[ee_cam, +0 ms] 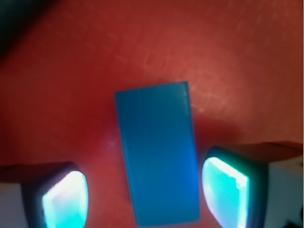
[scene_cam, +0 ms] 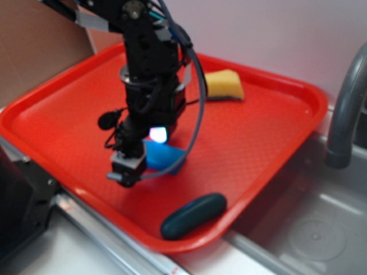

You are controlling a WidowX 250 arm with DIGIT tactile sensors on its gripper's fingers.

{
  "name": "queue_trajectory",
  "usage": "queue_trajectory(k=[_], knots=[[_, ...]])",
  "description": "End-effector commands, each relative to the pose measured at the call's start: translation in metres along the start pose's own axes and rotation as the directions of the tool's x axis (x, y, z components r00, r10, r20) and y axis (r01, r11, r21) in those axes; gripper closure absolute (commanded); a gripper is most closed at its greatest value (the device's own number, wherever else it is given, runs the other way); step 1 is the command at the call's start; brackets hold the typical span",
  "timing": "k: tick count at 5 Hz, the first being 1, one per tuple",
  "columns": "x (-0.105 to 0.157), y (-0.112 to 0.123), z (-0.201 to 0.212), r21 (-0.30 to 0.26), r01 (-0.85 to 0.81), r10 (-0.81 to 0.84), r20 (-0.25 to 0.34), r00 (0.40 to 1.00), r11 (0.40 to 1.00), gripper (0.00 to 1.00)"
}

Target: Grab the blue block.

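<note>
The blue block (ee_cam: 157, 152) lies flat on the red tray (ee_cam: 71, 71), a smooth bright blue rectangle. My gripper (ee_cam: 145, 197) is open, its two glowing pads on either side of the block's near end, with a gap on each side, wider on the left. In the exterior view the block (scene_cam: 163, 157) shows partly behind my gripper (scene_cam: 135, 166), which hangs low over the tray (scene_cam: 258, 143).
A yellow sponge (scene_cam: 225, 84) lies at the tray's far side. A dark teal oval bar (scene_cam: 193, 215) rests near the tray's front rim. A grey faucet (scene_cam: 344, 114) and a metal sink (scene_cam: 309, 229) are on the right.
</note>
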State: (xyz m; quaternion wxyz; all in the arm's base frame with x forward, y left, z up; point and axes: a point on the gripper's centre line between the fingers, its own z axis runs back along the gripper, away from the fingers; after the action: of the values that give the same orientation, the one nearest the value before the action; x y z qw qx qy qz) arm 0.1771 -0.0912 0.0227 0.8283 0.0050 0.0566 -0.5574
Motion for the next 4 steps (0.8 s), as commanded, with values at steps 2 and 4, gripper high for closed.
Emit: queue_trajectory(k=[2, 4], knots=[[0.007, -0.007, 0.000, 0.092, -0.006, 0.010, -0.052, 0.999, 0.996, 1.00], [0.003, -0.003, 0.032, 0.025, -0.202, 0.203, -0.104, 0.974, 0.979, 1.00]])
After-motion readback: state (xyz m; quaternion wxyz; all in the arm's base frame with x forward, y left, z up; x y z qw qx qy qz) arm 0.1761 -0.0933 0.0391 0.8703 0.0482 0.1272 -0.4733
